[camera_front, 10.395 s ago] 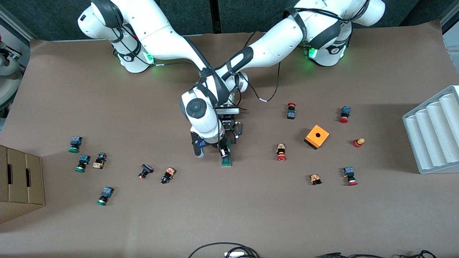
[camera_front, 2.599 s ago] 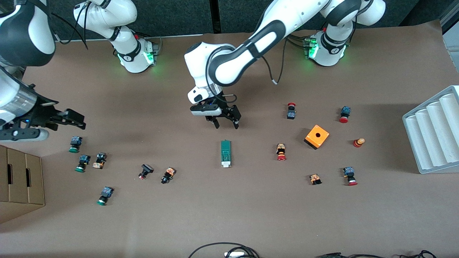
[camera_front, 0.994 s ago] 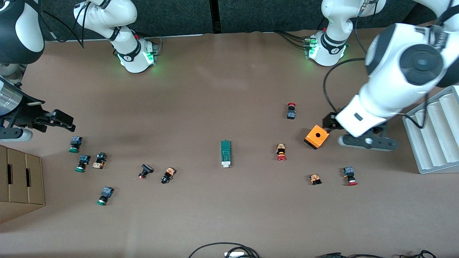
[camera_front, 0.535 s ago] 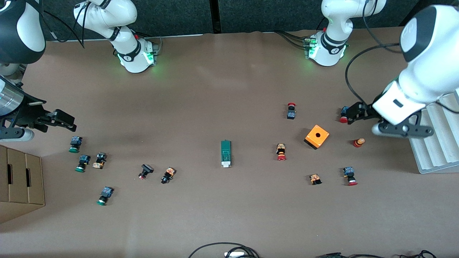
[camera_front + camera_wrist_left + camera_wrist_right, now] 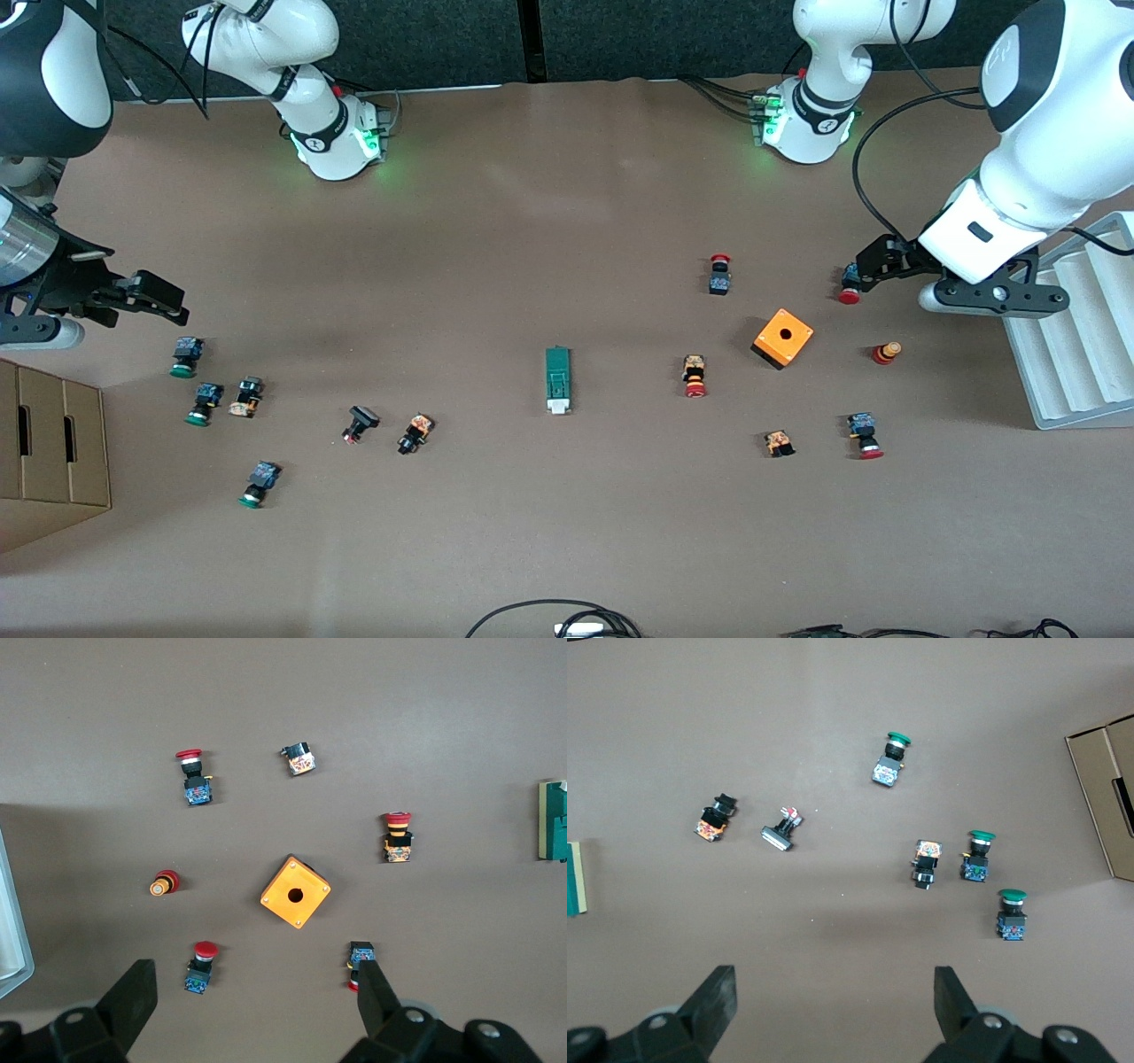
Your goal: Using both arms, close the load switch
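Green load switch (image 5: 557, 379) lies flat at the desk (image 5: 567, 532) centre, its white tab end toward the front camera, nothing touching it. Right end effector (image 5: 133, 295), fingers spread and empty, hangs over the desk's right-arm end, well apart from the load switch. Left end effector (image 5: 873, 266), likewise spread and empty, hangs over a red push button (image 5: 850, 285) toward the left-arm end. Risk: if the lever is not fully seated, no arm is placed to correct it.

Bare table rings the load switch (image 5: 557, 380) mid-bench; nearest clutter, an orange-bodied button (image 5: 414, 433) and a red-capped button (image 5: 695, 376) (both well apart).
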